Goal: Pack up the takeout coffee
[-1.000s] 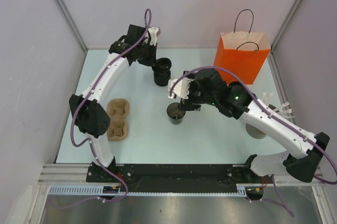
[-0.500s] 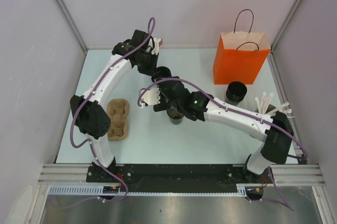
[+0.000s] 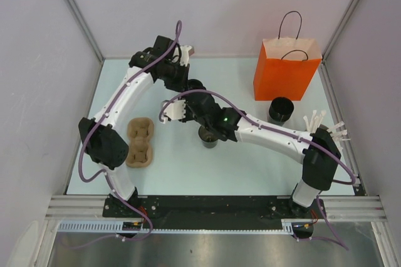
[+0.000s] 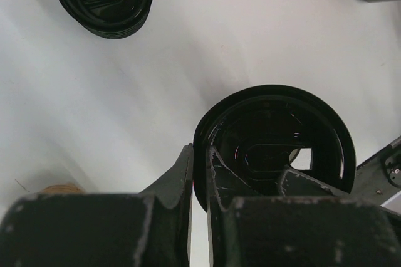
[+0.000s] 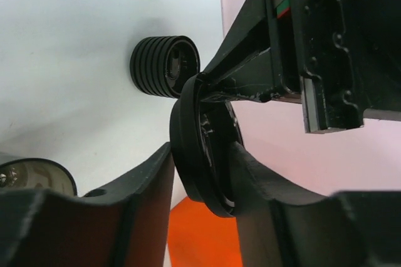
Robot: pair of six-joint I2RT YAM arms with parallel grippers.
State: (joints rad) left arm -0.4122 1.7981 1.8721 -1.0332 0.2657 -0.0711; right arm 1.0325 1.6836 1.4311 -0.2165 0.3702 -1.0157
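Observation:
The takeout coffee, a small black cup (image 3: 208, 136) without a lid, stands mid-table; it also shows in the right wrist view (image 5: 34, 176). My left gripper (image 4: 199, 151) is shut on the rim of a round black lid (image 4: 276, 141), held in the air behind the cup. My right gripper (image 5: 200, 148) has come up to that same lid (image 5: 199, 154). Its two fingers lie against the lid's opposite faces, and the lid sits tilted between them. A stack of black lids (image 5: 164, 66) rests on the table below.
An orange paper bag (image 3: 286, 66) with handles stands at the back right. A second black cup (image 3: 280, 109) is in front of it. White sticks (image 3: 316, 121) poke up beside the right arm. A brown pulp cup tray (image 3: 139, 141) lies at the left.
My right arm has swung left, from over the open cup to the lid in my left gripper, and its jaws have narrowed around it. The left gripper has stayed shut on the lid.

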